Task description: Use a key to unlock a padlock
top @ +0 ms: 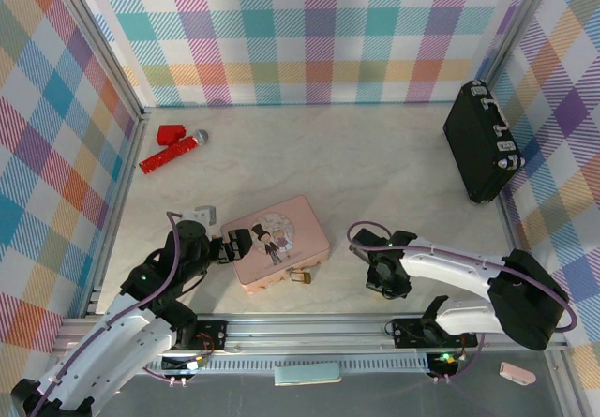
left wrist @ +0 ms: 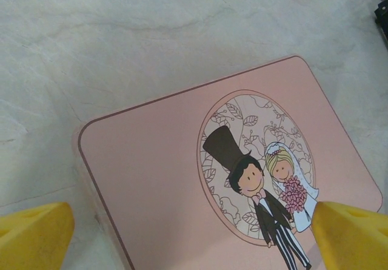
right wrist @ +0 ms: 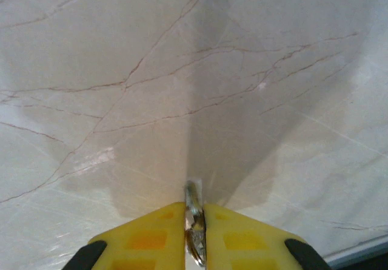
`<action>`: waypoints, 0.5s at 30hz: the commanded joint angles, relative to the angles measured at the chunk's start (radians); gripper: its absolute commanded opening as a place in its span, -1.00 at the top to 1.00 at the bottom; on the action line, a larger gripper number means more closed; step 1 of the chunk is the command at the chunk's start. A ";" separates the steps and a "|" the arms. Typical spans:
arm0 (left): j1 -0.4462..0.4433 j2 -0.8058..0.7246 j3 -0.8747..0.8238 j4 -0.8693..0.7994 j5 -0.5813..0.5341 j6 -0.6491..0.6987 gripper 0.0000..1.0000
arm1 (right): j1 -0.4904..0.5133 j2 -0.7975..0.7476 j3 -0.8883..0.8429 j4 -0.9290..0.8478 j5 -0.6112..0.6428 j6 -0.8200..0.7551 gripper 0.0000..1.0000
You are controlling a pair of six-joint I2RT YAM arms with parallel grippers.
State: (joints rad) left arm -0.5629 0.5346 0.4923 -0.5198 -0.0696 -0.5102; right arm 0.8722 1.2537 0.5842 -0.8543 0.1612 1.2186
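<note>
The top external camera looks steeply down from above and behind the arm bases (top: 412, 331), taking in the whole table (top: 375, 164). The left wrist camera sits close over the pink tin (left wrist: 151, 179), also seen from overhead; the right wrist camera faces the bare table past the right gripper (right wrist: 194, 208), very near.

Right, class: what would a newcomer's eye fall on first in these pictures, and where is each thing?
First the pink tin with its cartoon bride and groom, near the table's front edge, a small padlock at its near side. The left gripper stands open at the tin's left end; the right gripper, over bare table to the right, pinches a thin metal key.
</note>
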 commanded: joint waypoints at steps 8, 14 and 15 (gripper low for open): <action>-0.009 -0.001 0.003 -0.025 -0.027 -0.019 -0.99 | 0.016 -0.013 0.019 -0.023 -0.002 -0.001 0.79; -0.009 0.004 0.002 -0.023 -0.033 -0.017 -0.99 | 0.017 -0.016 0.041 -0.037 0.007 -0.010 0.89; -0.009 0.004 0.004 -0.023 -0.035 -0.015 -0.99 | 0.017 -0.019 0.049 -0.043 0.011 -0.011 0.93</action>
State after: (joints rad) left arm -0.5629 0.5365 0.4923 -0.5243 -0.0902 -0.5224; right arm 0.8814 1.2530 0.5972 -0.8597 0.1612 1.2144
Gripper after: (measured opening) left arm 0.996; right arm 0.048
